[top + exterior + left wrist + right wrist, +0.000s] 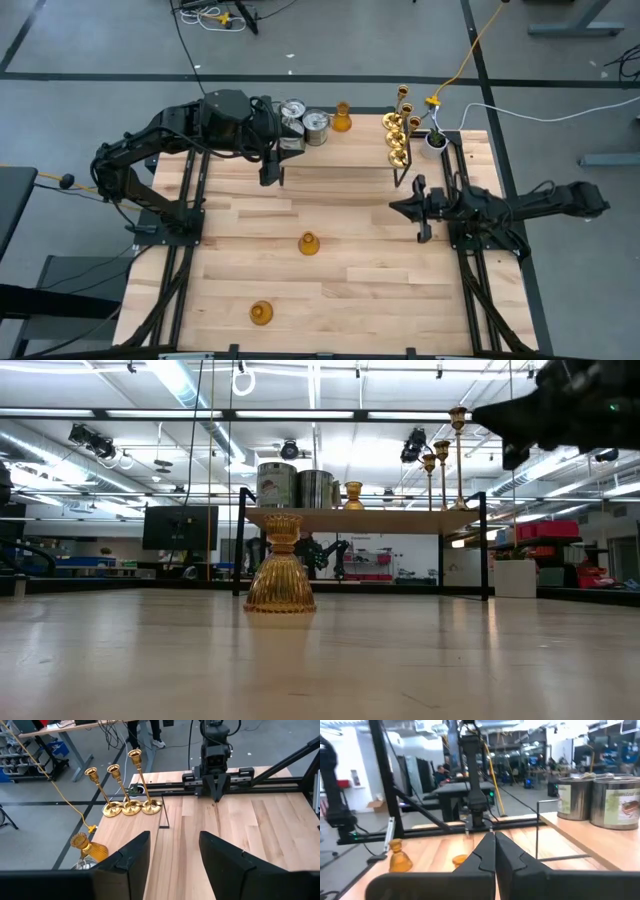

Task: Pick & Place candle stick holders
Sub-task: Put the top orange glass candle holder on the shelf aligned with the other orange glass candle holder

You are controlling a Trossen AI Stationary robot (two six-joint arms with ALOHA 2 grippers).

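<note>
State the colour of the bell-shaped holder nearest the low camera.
Amber-orange holder, ribbed glass; the low view shows it best.

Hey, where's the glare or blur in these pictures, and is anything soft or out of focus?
Low view: bright ceiling lights glare overhead, and the near amber holder glints. Right wrist view: the background room is soft, and the two silvery cylinders look slightly blurred. Left wrist view: the three brass holders shine but stay crisp. High view: even light, faint shadows.

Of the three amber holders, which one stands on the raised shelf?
The amber holder beside the silvery cylinders stands on the shelf; the other two stand on the table.
</note>
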